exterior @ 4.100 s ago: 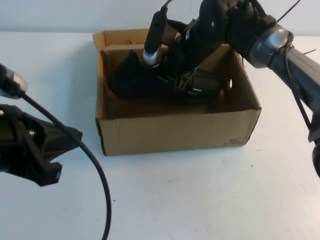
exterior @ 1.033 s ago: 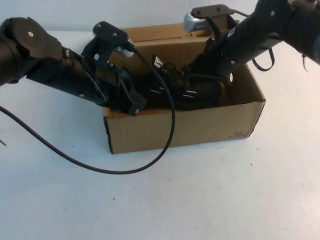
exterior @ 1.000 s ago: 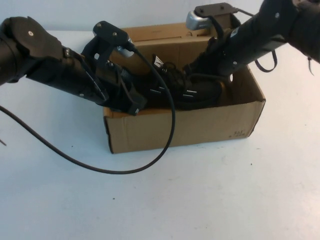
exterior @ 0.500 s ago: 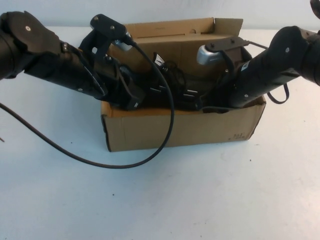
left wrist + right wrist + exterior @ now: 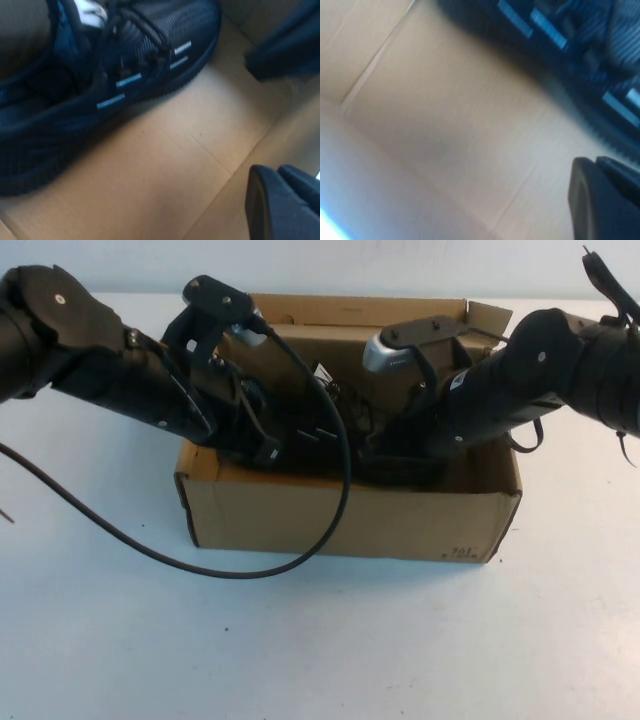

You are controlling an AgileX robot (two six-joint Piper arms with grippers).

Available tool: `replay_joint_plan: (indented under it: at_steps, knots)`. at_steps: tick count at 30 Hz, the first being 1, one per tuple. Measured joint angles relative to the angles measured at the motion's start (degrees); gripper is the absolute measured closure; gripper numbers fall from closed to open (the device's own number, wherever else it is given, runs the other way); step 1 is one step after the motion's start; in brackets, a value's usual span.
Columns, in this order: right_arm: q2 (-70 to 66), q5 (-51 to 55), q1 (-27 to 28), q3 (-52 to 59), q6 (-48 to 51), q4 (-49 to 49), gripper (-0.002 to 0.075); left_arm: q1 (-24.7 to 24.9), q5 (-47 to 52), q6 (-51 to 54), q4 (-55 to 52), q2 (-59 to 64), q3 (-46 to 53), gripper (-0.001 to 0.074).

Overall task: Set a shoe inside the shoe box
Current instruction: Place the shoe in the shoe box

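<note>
Inside the shoe box (image 5: pixel 340 525), on the white table (image 5: pixel 320 640), the black sneaker (image 5: pixel 345 430) lay on the cardboard floor, and both arms were reaching in over the rim at once. The left gripper (image 5: pixel 262 445) was down in the box's left end beside the heel; the right gripper (image 5: pixel 405 455) was down at the toe end. From the high view neither tool's tips could be made out among all that black, so whether the fingers of either gripper were spread or closed could not be told. The left wrist view showed the sneaker lying on its sole, laces up, with bare cardboard between it and that camera's own finger (image 5: pixel 280 205); nothing appeared clamped there. The right wrist view showed the sneaker's side dashes, with open box floor alongside.

By that reading, the placing step looked done or very nearly done: the shoe was in. The next move would call for both arms to lift straight out without snagging laces or dragging the flaps.

As for writing: a small dark printed mark (image 5: pixel 462 552) sat at the box's front right corner, too small to read. The white tongue label (image 5: pixel 90 11) showed no legible text.
</note>
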State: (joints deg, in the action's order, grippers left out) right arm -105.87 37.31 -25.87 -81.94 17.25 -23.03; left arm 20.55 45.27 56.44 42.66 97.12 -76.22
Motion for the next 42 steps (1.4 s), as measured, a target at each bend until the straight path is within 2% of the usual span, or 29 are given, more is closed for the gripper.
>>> replay_joint_plan:
  at_steps: [8,25,32,42]
  knots:
    - [-4.98,-5.76,0.0,0.0,2.15,-1.63,0.0742,0.0,1.17,-0.13,0.0,4.67,0.0,0.0736]
    - [-11.73,-15.58,0.0,-4.56,1.46,-3.03,0.0742,0.0,2.2,-0.26,-1.5,5.28,0.1,0.0736]
    - [-11.73,-13.9,0.0,-4.58,1.72,-3.11,0.0742,0.0,2.2,-0.39,-1.5,5.28,0.1,0.0736]
    - [-4.56,-11.02,0.0,-4.58,8.28,-3.11,0.0742,0.0,1.57,-0.19,-1.95,3.66,-0.03,0.0736]
